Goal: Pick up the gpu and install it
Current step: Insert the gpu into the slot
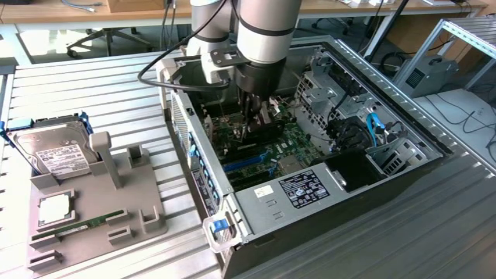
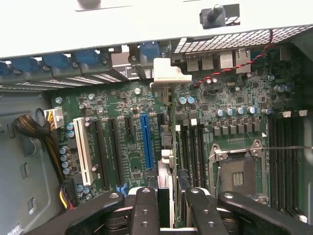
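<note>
The gpu (image 2: pixel 167 156) stands edge-on between my fingers (image 2: pixel 145 210), and its pale metal bracket (image 2: pixel 168 74) reaches the case's rear slot wall. My gripper (image 2: pixel 168 208) is shut on the card. The card's lower edge sits just over the motherboard (image 2: pixel 122 98), beside the blue slot (image 2: pixel 145 139); I cannot tell whether it is seated. In the exterior view the gripper (image 1: pixel 256 119) reaches down into the open computer case (image 1: pixel 310 195) with the dark gpu (image 1: pixel 271 113) in it.
A white slot (image 2: pixel 83 149) and an empty CPU socket (image 2: pixel 239 171) flank the card. Outside the case, at the exterior view's left, a grey holder (image 1: pixel 101 203) carries a silver hard drive (image 1: pixel 54 152), a square chip (image 1: pixel 56 209) and a green memory stick (image 1: pixel 85 224). Blue cables (image 1: pixel 376 129) run inside the case.
</note>
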{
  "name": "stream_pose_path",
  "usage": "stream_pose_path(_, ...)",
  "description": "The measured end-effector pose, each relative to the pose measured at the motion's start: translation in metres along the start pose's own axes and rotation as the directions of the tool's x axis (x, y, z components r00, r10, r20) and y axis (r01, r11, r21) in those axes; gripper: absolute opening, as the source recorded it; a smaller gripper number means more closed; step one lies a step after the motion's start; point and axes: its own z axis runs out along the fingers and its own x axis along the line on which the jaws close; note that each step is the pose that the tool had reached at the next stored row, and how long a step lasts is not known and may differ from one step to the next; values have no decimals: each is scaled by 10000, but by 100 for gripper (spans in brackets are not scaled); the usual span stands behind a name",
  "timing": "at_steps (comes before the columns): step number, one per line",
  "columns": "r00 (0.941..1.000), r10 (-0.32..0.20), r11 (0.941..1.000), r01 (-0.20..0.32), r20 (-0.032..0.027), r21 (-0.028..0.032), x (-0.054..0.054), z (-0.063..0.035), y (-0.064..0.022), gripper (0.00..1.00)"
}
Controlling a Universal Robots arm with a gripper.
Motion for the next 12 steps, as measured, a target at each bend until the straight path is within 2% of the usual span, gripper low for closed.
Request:
stream_pose_path(2, 10000, 0, 10000, 0, 0, 0, -7, 0, 1, 27)
stream_pose_path(7, 10000, 0, 10000, 0, 0, 0, -247, 0, 25, 27)
stream_pose_path(9, 10000, -1, 10000, 1, -22, 2, -208, 1, 22, 27)
stream_pose_path(12, 9999, -5, 10000, 6, -130, 13, -57, 18, 7, 27)
